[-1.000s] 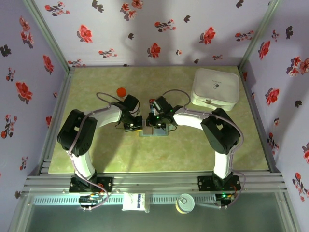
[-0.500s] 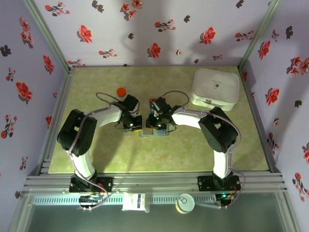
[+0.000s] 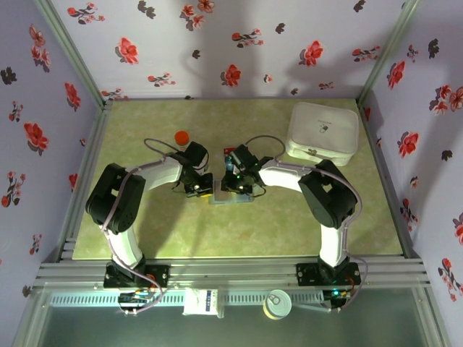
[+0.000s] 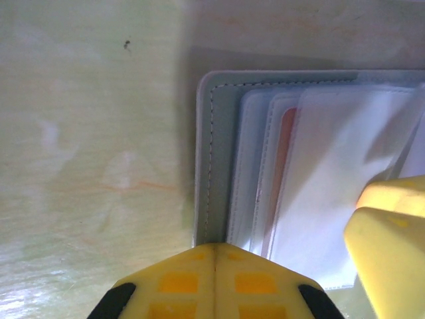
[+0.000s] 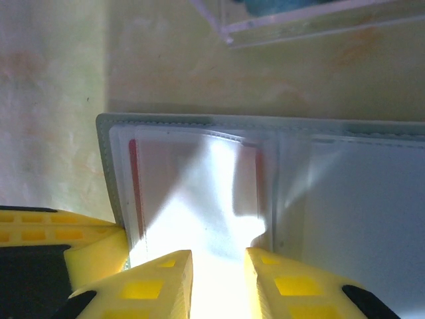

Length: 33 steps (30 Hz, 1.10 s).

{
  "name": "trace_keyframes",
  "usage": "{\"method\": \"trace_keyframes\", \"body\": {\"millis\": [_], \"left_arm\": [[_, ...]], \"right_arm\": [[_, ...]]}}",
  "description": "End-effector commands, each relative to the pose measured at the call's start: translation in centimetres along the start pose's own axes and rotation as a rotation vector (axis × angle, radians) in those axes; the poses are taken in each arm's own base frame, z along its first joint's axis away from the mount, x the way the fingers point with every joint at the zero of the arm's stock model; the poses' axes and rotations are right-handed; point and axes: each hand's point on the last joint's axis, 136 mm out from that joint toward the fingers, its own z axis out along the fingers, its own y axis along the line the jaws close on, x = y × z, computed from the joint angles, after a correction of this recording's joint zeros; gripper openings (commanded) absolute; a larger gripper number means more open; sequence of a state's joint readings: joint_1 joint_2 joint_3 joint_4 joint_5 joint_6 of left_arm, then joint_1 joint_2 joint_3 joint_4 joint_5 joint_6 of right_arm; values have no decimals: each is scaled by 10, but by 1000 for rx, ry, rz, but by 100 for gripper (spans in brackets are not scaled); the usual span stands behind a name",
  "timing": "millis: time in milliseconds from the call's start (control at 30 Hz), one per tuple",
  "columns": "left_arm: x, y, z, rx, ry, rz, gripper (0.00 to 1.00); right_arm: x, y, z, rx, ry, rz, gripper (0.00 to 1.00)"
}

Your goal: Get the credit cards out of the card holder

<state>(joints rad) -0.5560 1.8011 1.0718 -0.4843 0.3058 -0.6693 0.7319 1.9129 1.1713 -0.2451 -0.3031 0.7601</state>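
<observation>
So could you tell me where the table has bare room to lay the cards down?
The table is bare along the near strip in front of both arms and across the far middle. It is crowded at the centre, where both grippers meet over the card holder, and by the white box far right.

Arms hide most of the card holder (image 3: 230, 198)

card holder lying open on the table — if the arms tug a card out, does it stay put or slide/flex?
The card holder looks thin, flat and stitched, so probably light and likely to slide on the smooth table unless pinned. Its glossy clear sleeves suggest floppy, slippery pockets that may lift with a card. The fold between panels would probably let it flex.
</observation>
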Motion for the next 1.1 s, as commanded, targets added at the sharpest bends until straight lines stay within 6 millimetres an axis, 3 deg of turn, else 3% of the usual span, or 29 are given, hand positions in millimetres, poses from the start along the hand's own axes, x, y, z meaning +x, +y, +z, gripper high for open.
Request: {"method": "trace_keyframes", "body": {"millis": [0,333,700,867,1067], "left_arm": [[-2,8,2,-35,14,7,3],[-9,0,-10,-14,-18,12,3],[-24,-37,-35,140,-59,-8,5],[-25,-37,-31,143,-51,-18,5],[-21,-36,-20,144,-23,-26,7]], "right_arm": [[-2,-10,-10,17,-6,0,28],[3,-15,-7,-51,19,19,27],[10,-13,-1,-163,32,94,24],[9,-2,-3,-280,9,169,24],[6,-22,0,-256,-2,202,22]]}}
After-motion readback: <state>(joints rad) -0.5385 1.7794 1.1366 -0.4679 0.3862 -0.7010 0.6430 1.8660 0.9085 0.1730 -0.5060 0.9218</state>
